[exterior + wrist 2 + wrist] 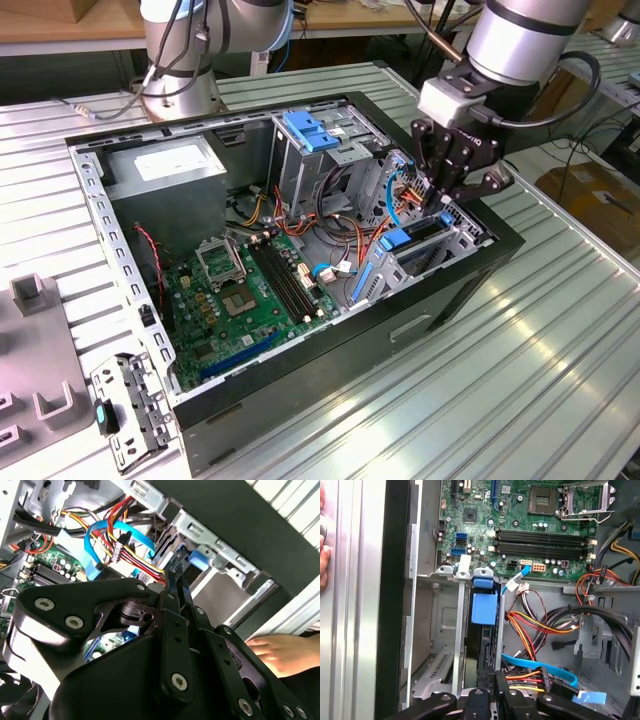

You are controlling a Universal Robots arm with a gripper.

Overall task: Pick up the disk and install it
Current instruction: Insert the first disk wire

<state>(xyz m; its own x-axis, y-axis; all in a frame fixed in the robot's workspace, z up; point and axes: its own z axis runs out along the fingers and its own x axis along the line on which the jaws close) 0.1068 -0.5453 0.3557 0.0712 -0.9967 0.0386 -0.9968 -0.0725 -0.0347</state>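
The disk stands on edge in the drive cage [455, 240] at the exterior view's right end of the open computer case [300, 250]. Its blue plastic carrier edge [400, 238] shows at the top of the slot. In the first wrist view the blue carrier [484, 609] sits in the slot between grey cage walls. My gripper [442, 203] reaches down into the cage over the disk's other end. Its fingers [171, 587] are nearly together, their tips right beside a blue carrier part [197, 559]. The gripper [495, 682] is nearly shut, most likely on something thin between the tips.
Red, yellow and blue cables [535, 625] run beside the cage. The green motherboard [240, 300] lies on the case floor, a grey power supply box [165, 165] at the back. A blue latch [310, 130] tops a second cage. A person's hand [280, 650] rests outside the case.
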